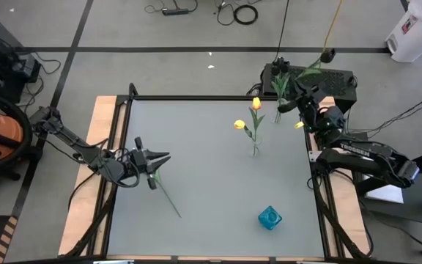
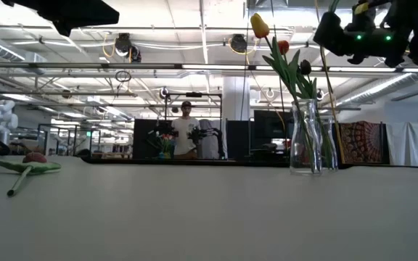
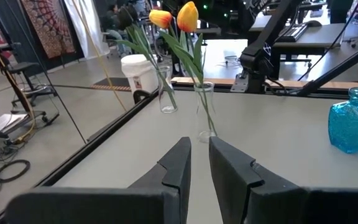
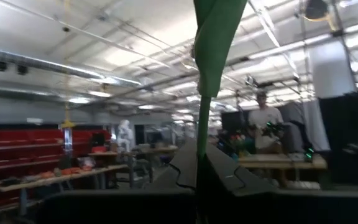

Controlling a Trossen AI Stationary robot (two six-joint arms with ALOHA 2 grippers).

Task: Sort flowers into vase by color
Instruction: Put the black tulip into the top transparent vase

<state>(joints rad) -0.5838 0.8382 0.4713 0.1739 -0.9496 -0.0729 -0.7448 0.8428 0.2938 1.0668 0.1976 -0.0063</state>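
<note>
High view: right gripper (image 1: pixel 300 110) pinched shut on a green stem (image 4: pixel 205 124), raised by the far vase (image 1: pixel 276 116) for insertion. Left gripper (image 1: pixel 160 157) parted, empty, above the lying tulip (image 1: pixel 165 192).

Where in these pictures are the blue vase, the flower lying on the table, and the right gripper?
blue vase (image 1: pixel 269 217): high view, middle of its body.
flower lying on the table (image 1: pixel 168 196): high view, on its stem.
right gripper (image 1: pixel 283 107): high view, at its fingertips, shut on a green stem.
</note>
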